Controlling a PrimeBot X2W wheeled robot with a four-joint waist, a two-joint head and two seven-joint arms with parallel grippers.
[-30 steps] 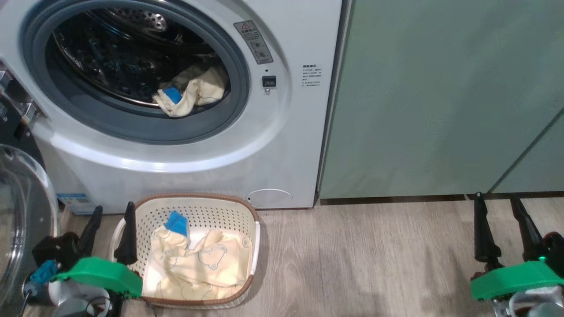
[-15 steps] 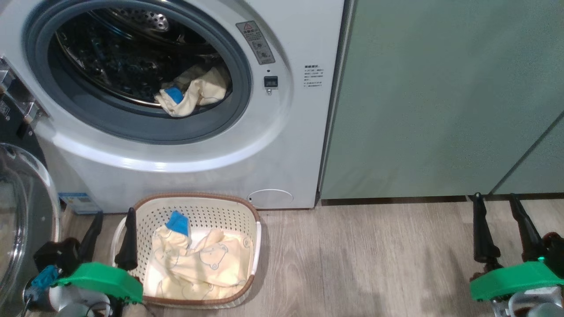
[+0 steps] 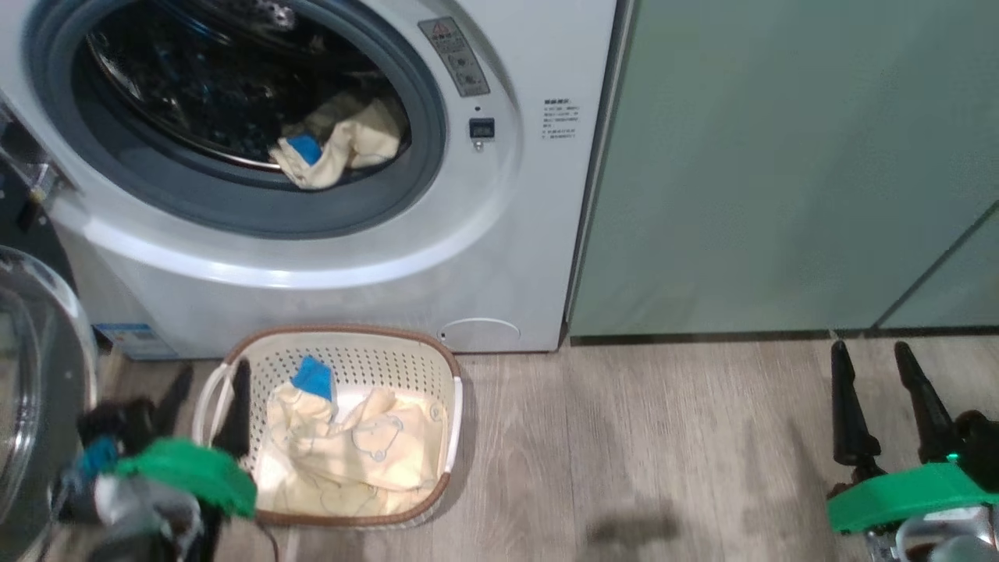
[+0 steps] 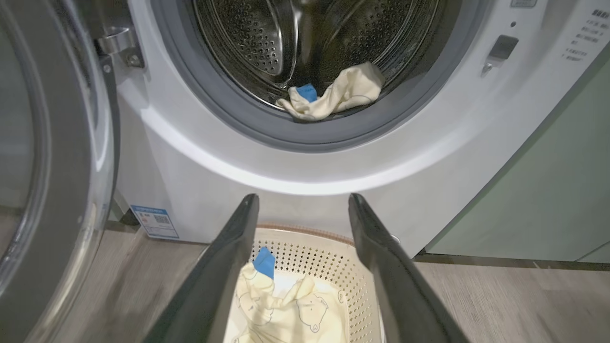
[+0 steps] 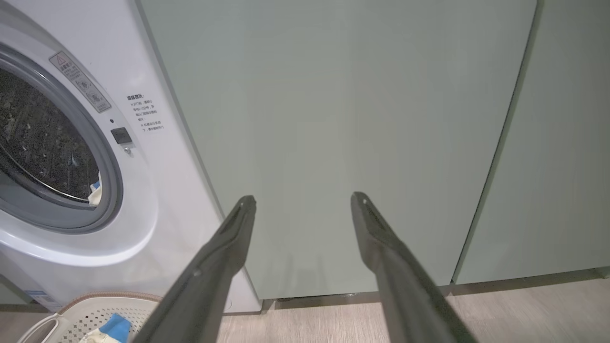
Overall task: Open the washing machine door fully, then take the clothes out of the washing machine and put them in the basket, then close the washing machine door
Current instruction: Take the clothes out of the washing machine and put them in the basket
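The white washing machine [image 3: 499,250] stands with its door [image 3: 31,390] swung out to the left, glass bowl at the frame's left edge. One pale-yellow garment with a blue patch [image 3: 335,144] lies at the drum's front lip [image 4: 333,93]. Another of the clothes [image 3: 351,453] lies in the cream basket [image 3: 453,390] on the floor before the machine [image 4: 290,305]. My left gripper [image 3: 209,382] is open over the basket's left rim, its fingers [image 4: 224,267] empty. My right gripper [image 3: 872,363] is open and empty at the lower right, facing the cabinet.
Sage-green cabinet doors [image 3: 780,172] [image 5: 357,119] stand right of the machine. Wood-look floor [image 3: 663,453] stretches between the basket and my right gripper. A blue sticker [image 4: 155,221] sits low on the machine's front, beside the open door [image 4: 47,143].
The head camera has tipped down a little, so the whole scene sits higher. My left gripper has shifted and shows motion blur beside the basket. The right gripper holds its place.
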